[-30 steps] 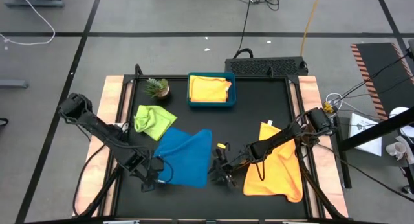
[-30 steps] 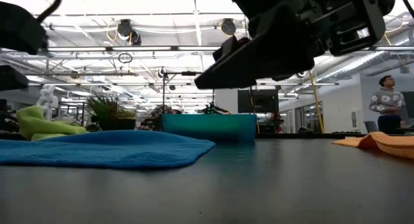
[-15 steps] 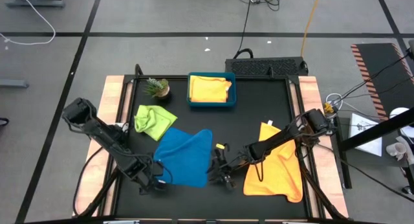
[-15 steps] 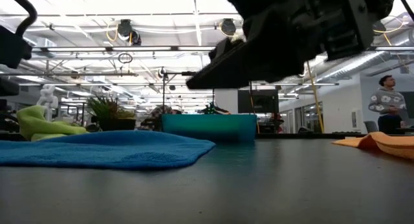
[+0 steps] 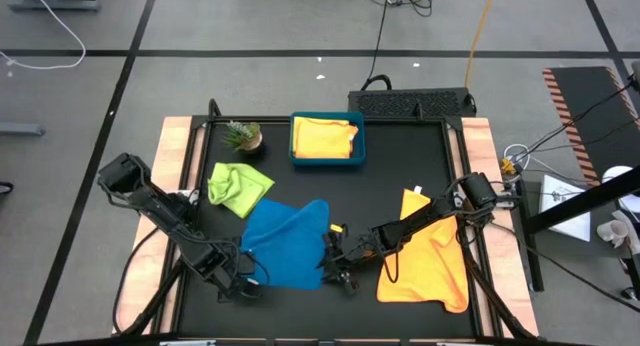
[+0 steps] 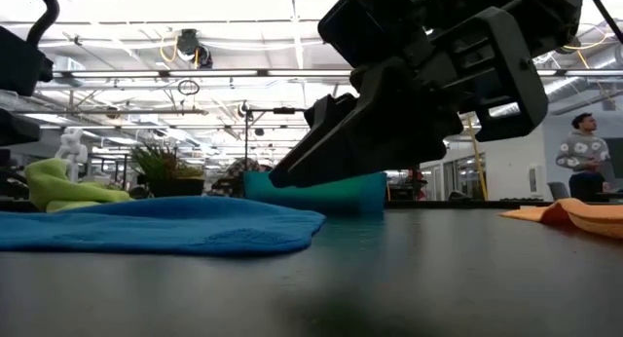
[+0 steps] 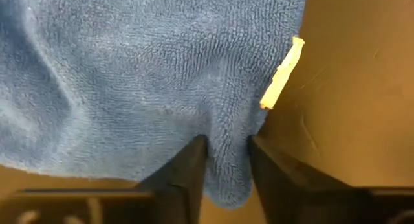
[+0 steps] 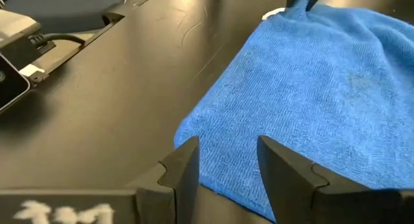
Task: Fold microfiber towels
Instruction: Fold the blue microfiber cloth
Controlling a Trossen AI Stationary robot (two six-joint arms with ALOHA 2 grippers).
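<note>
A blue towel (image 5: 285,244) lies spread on the black table. My left gripper (image 5: 247,282) is at its near left corner and is shut on that corner (image 7: 228,153). My right gripper (image 5: 333,273) is open at the towel's near right corner. Its fingers (image 8: 184,166) stand on either side of the towel's edge (image 8: 226,179), and in the low view (image 6: 292,171) they are just above the cloth (image 6: 195,225). An orange towel (image 5: 425,261) lies under my right arm. A lime green towel (image 5: 238,186) lies crumpled at the left. A yellow towel (image 5: 325,136) lies in the teal tray (image 5: 296,156). My left gripper pinches the blue towel's near left corner (image 7: 226,136) between its two fingers (image 7: 187,169). The cloth creases where it passes between them, and the corner's tip sticks out behind them. The rest of the towel lies flat on the table.
A small potted plant (image 5: 243,136) stands at the far left beside the tray. A small yellowish tag (image 7: 281,75) sticks out from the blue towel's edge near my left gripper. Bare black table lies between the blue and orange towels and along the near edge.
My right gripper has come down and toward the table's left, onto the blue towel's near right corner. My left gripper has shifted a little toward the near edge and the right, at the towel's near left corner. The towels have stayed in place.
</note>
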